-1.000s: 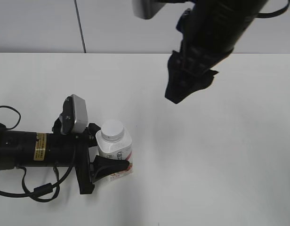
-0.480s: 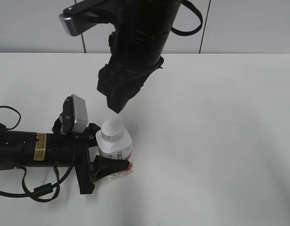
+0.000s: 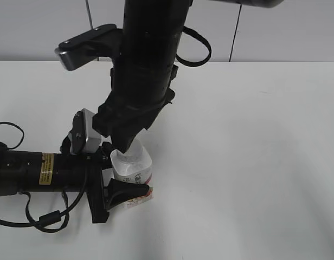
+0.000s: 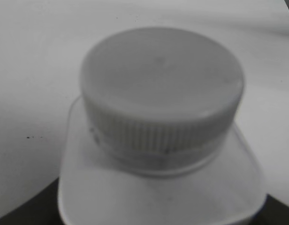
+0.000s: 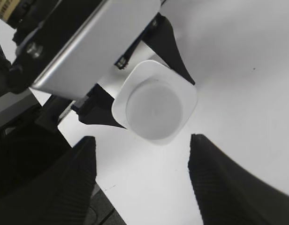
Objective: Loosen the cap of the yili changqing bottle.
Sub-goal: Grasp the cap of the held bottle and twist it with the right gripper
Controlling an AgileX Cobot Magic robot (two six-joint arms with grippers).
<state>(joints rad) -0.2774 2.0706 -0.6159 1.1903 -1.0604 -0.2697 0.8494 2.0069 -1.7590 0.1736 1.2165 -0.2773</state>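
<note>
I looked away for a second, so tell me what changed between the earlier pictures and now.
The right gripper swung in from the upper right, leftward and down, and now hangs open just above the cap, not gripping it. The left gripper stayed clamped on the bottle, which has not moved on the table.

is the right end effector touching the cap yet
Apart. The right wrist view shows the right end effector open, its fingers spread wide with bare table between them and the cap.

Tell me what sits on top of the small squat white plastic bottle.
A round white ribbed screw cap tops the white plastic bottle. The open right gripper hangs above, hiding part of the cap in the exterior view. Contents cannot be seen.
</note>
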